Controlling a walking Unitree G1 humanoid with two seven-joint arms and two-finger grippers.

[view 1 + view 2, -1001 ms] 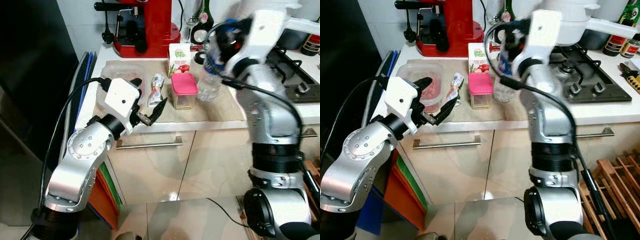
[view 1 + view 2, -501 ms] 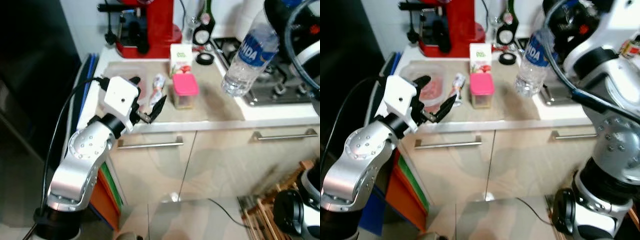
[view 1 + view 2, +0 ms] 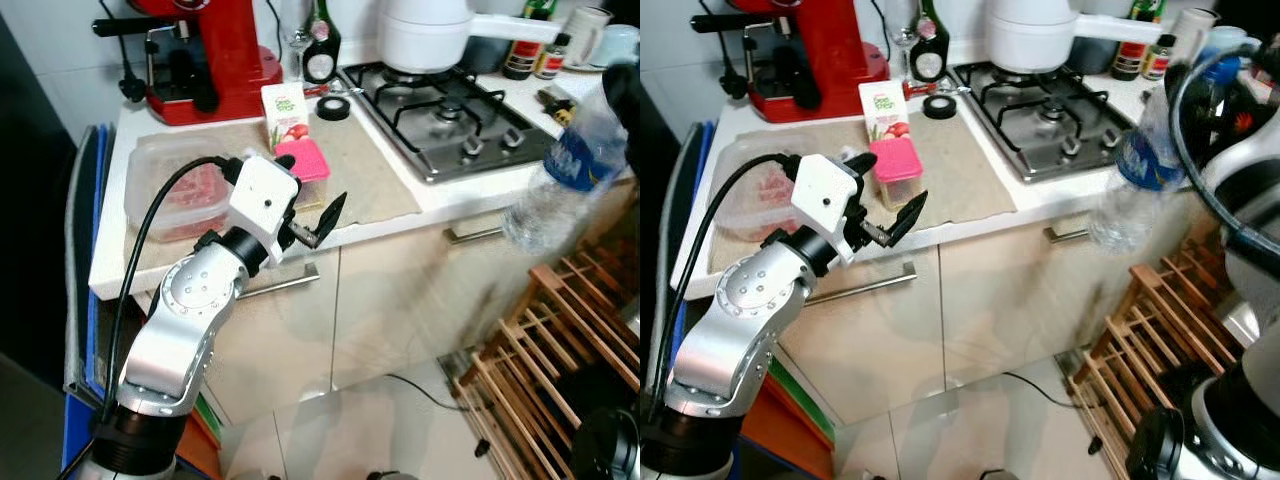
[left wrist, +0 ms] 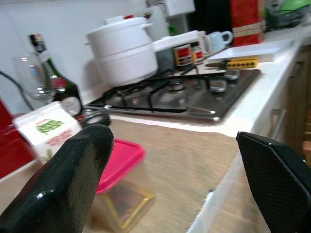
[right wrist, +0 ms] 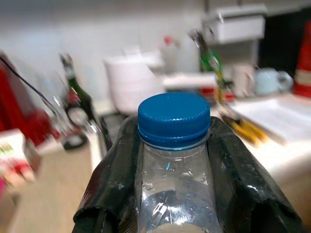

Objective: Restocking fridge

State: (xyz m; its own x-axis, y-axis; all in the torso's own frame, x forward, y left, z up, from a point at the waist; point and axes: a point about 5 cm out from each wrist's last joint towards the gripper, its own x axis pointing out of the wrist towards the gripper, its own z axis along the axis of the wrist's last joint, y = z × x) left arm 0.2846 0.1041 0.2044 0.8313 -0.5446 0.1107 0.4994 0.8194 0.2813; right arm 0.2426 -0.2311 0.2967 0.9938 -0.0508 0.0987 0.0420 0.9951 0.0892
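R gripper (image 5: 172, 160) clamps the water bottle (image 3: 1137, 170) at its neck, off the counter edge. L gripper (image 3: 305, 205) jaws wide apart, empty, near pink-lid box (image 3: 303, 160).

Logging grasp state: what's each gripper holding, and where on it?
Right gripper grips the water bottle at its neck, below the blue cap. Left gripper is open, holding nothing.

The left arm (image 3: 185, 320) is silver, built of rounded segments with small screws on a disc-shaped joint. A white boxy wrist housing (image 3: 263, 199) carries a camera hole. A black cable (image 3: 135, 270) loops along it. The left tool (image 3: 310, 215) has long black fingers.
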